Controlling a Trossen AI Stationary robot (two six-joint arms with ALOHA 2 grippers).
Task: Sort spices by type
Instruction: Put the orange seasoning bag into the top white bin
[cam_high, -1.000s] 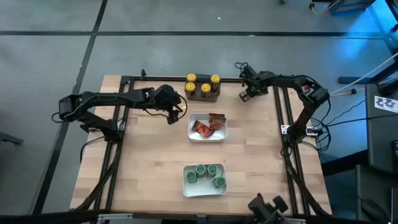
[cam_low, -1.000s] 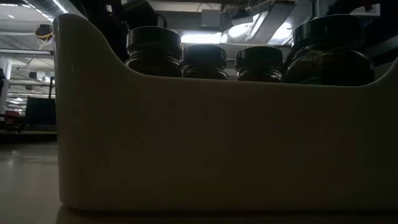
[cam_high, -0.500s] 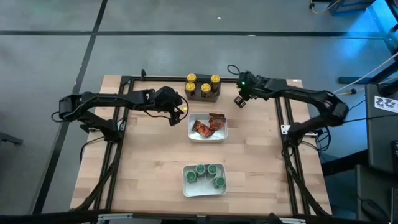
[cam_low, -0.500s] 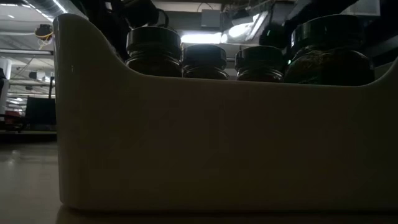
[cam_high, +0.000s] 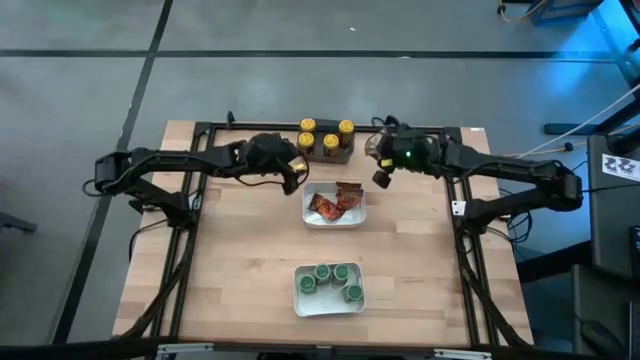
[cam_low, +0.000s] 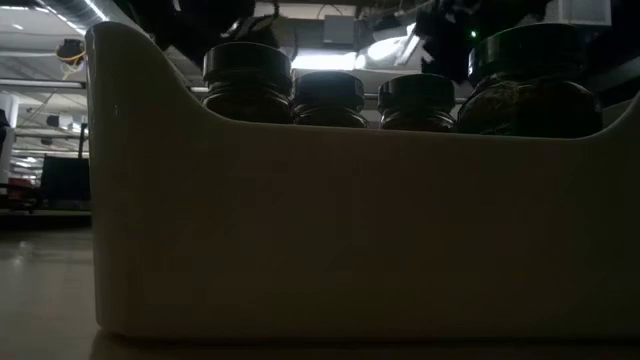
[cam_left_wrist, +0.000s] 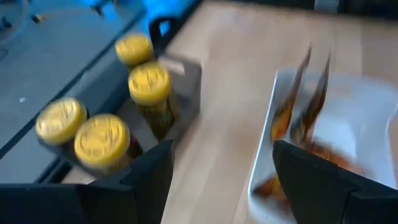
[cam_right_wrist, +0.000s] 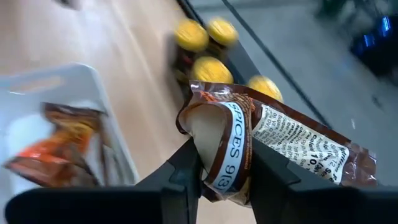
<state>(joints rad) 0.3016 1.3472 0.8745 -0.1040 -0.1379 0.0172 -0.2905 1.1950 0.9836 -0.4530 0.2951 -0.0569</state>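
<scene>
Four yellow-lidded jars (cam_high: 325, 138) are standing on the dark grey block (cam_high: 333, 154) at the bench's (cam_high: 240, 260) far edge. The middle white tray (cam_high: 361, 210) is holding orange-brown sachets (cam_high: 333, 203), too overlapped to count. The near tray (cam_high: 301, 303) is holding four green-lidded jars (cam_high: 332, 279). The right gripper (cam_right_wrist: 225, 167) is pinching another sachet (cam_right_wrist: 280, 143) printed "SPICES 913", just beside the block. The left gripper (cam_left_wrist: 219, 163) is hovering wide and empty by the middle tray.

right gripper (cam_high: 381, 178) carrying a flat orange-brown sachet (cam_right_wrist: 273, 140), swung from the far right edge toward the white rectangular tray (cam_high: 360, 213) of sachets, left gripper (cam_high: 297, 170) edged slightly toward the yellow-lidded jars (cam_high: 325, 139)
</scene>
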